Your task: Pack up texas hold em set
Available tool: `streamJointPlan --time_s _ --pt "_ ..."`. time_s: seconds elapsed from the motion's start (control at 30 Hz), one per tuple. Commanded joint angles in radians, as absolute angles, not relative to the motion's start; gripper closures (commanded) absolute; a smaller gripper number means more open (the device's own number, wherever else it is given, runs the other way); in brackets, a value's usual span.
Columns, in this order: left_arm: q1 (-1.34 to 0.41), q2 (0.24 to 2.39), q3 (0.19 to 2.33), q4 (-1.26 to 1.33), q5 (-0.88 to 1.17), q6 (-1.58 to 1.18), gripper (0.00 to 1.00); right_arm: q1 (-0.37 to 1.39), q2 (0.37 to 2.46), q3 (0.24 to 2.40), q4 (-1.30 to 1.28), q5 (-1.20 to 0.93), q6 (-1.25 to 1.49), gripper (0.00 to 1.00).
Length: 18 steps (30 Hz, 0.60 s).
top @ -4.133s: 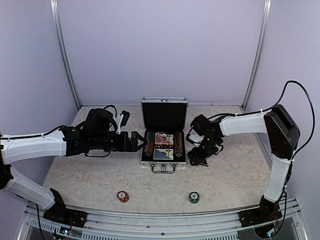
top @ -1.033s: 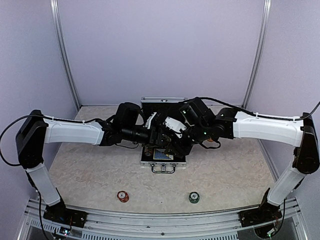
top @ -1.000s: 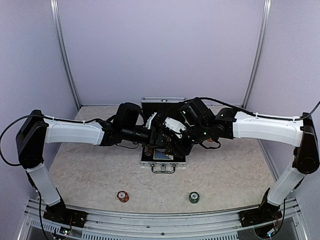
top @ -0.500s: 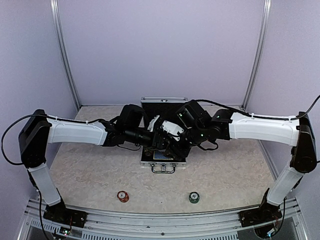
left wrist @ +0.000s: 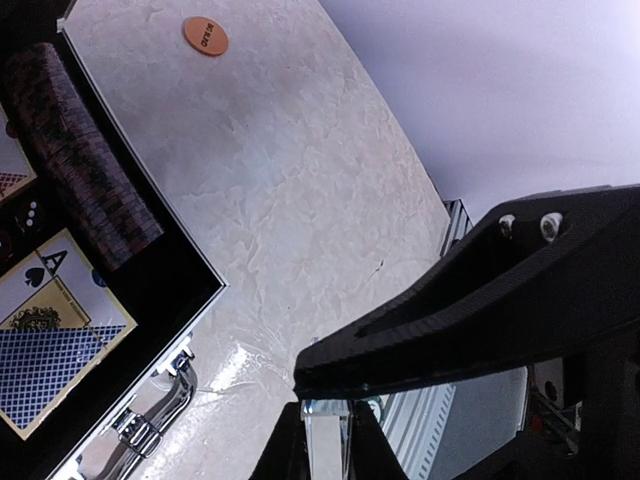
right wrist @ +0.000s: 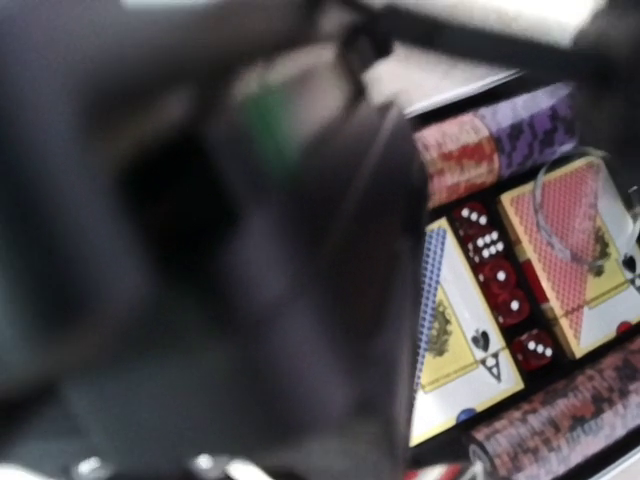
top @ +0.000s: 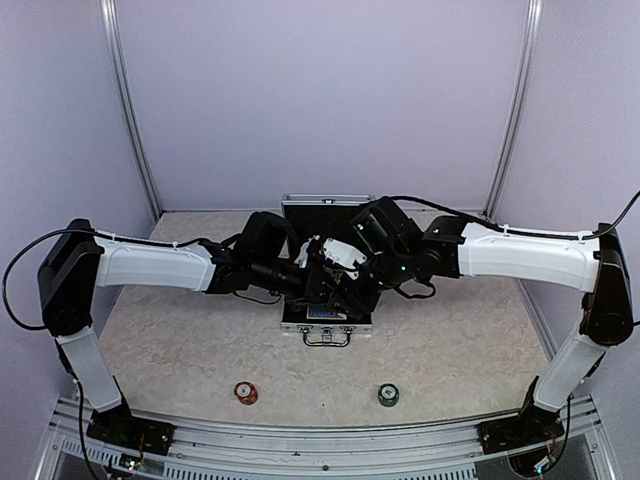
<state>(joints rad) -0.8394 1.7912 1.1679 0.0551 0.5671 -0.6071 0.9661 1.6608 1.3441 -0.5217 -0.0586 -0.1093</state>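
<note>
Left gripper [top: 325,285] low over open case [top: 298,323]

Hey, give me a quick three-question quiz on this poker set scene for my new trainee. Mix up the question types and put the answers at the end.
1. True or false: the case has its lid shut.
2. How many small round pieces lie loose on the table in front of the case? A one; B two; C five.
3. Fill in: the dice inside the case are ___ in colour.
Key: 1 false, the lid stands open. 2 B, the red round piece and the green round piece. 3 red.
</note>
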Motion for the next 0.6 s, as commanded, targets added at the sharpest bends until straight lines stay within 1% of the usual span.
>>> streamJointPlan --time_s 0.0,0.1,0.23,0.27,0.37,0.4,0.43,0.47,0.57 --pt "-0.856 1.809 1.193 0.027 0.572 -0.578 0.95 0.974 1.678 1.391 -0.501 -0.047 -0.112 0.33" --pt "-0.855 1.815 1.196 0.026 0.567 -0.580 1.00 0.974 1.683 1.397 -0.505 -0.052 -0.113 0.32" --pt "-0.856 1.814 1.197 0.033 0.561 -0.583 1.00 0.976 1.679 1.393 -0.507 -0.056 -0.116 0.27" --pt "-0.854 1.812 1.195 0.033 0.558 -0.583 1.00 0.976 1.673 1.390 -0.506 -0.058 -0.112 0.25" --pt "-0.849 1.788 1.181 0.041 0.557 -0.574 1.00 0.972 1.622 1.348 -0.483 -0.067 -0.101 0.07" --pt "-0.846 1.777 1.167 0.050 0.561 -0.570 1.00 0.967 1.599 1.330 -0.474 -0.092 -0.100 0.03" --pt "-0.843 1.758 1.152 0.059 0.565 -0.567 1.00 0.956 1.574 1.313 -0.467 -0.133 -0.097 0.02" --pt "-0.841 1.742 1.135 0.070 0.571 -0.562 1.00 0.943 1.549 1.292 -0.454 -0.166 -0.088 0.01" --pt "-0.839 1.669 1.094 0.086 0.580 -0.537 1.00 0.863 1.469 1.223 -0.395 -0.369 -0.032 0.01"
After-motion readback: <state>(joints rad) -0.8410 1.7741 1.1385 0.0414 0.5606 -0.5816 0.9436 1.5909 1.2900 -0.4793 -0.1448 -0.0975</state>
